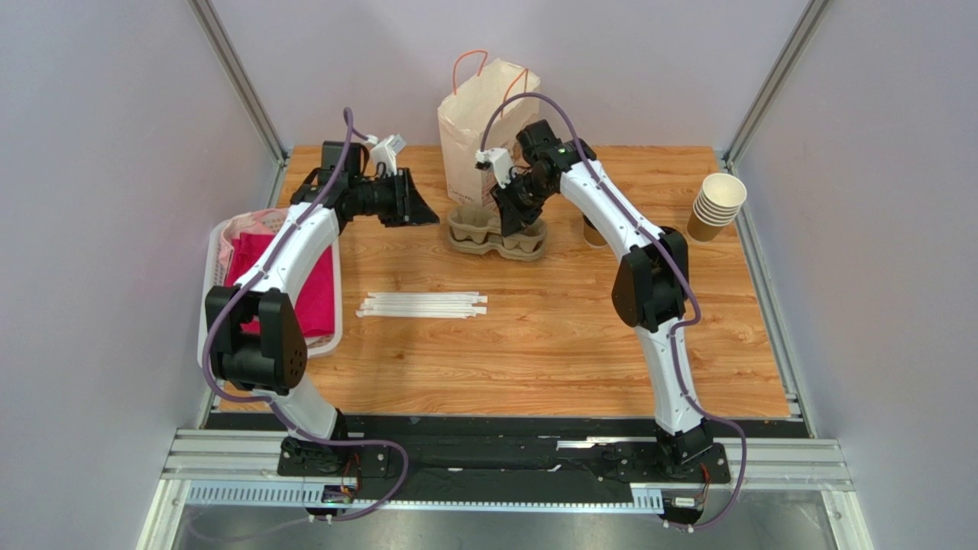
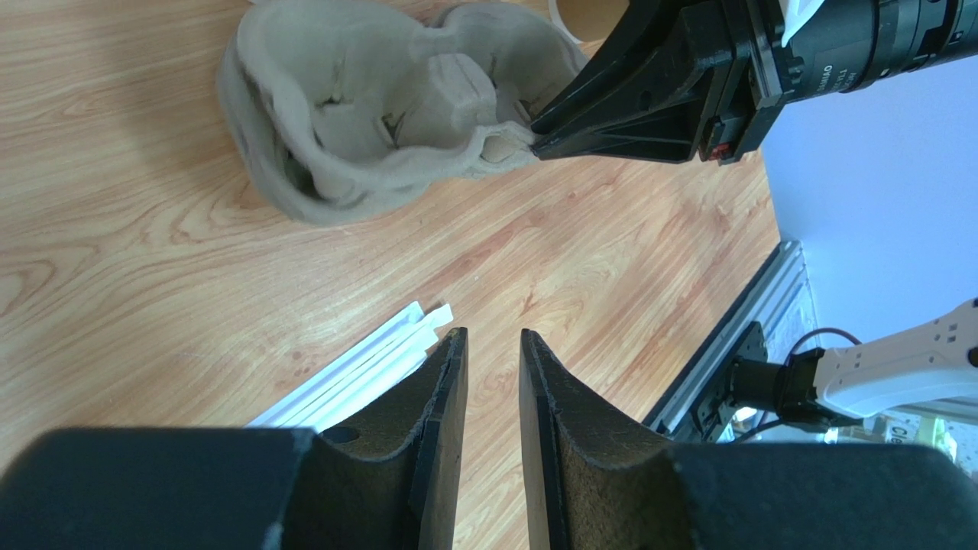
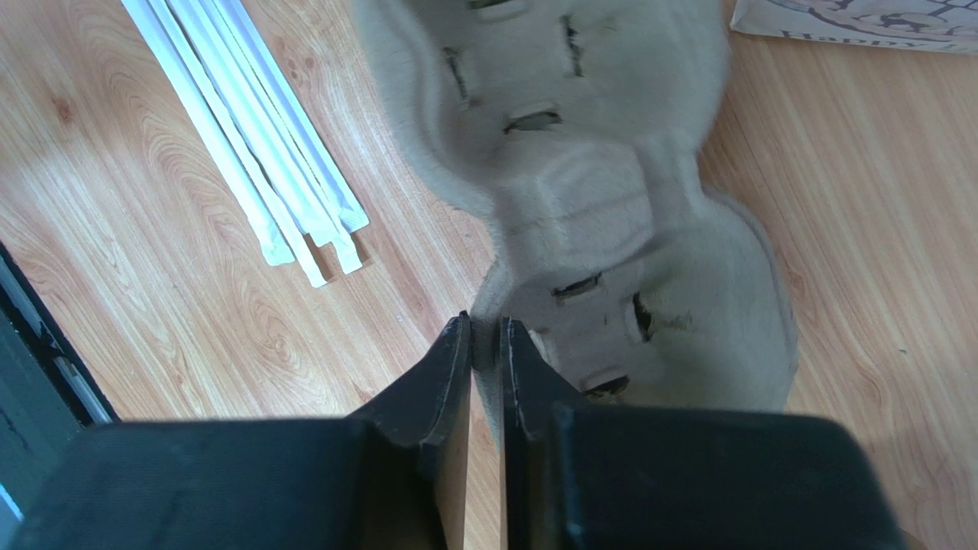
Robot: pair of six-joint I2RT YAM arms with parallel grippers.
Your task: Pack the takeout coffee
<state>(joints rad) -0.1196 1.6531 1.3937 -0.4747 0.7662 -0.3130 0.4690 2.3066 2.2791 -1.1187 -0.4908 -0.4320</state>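
Observation:
A grey pulp cup carrier [image 1: 496, 237] lies in front of the paper bag [image 1: 487, 115]; its wells are empty. My right gripper [image 1: 513, 213] is shut on the carrier's rim; the right wrist view shows the rim [image 3: 484, 344] pinched between the jaws [image 3: 484, 323], with the carrier [image 3: 597, 138] spreading beyond. My left gripper [image 1: 420, 207] hovers just left of the carrier, jaws a little apart and empty [image 2: 494, 335]; it sees the carrier [image 2: 367, 103] and the right gripper [image 2: 540, 135]. A brown paper cup [image 1: 594, 234] stands half hidden behind the right arm; a black lid shows on it.
White wrapped straws [image 1: 421, 305] lie mid-table and also show in the left wrist view [image 2: 362, 369] and the right wrist view [image 3: 247, 149]. A stack of cream cups [image 1: 716, 206] stands at the right edge. A white basket [image 1: 216, 258] holding pink cloth sits at the left edge.

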